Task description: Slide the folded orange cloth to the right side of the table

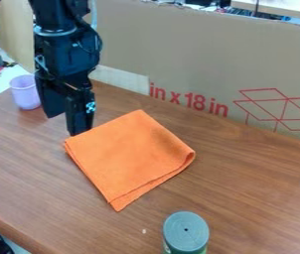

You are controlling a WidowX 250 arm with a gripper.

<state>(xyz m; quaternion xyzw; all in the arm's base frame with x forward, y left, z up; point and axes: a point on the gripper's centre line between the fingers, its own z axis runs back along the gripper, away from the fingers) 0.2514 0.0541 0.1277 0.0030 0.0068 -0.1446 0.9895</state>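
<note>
Gripper [78, 129] nr orange cloth [130, 158], can't tell jaw state; 1 gray-topped can [186, 231], btm cut off.

A light purple cup [26, 93] stands upright near the far left edge of the brown wood-grain desk [259, 198], and a can [187, 232] with a grey-green round top stands at the near edge of the view, right of the middle. Along the desk's far side rises a cardboard panel [199, 54] with red lettering and box outlines, a pale strip [120, 79] low on its left part.
</note>
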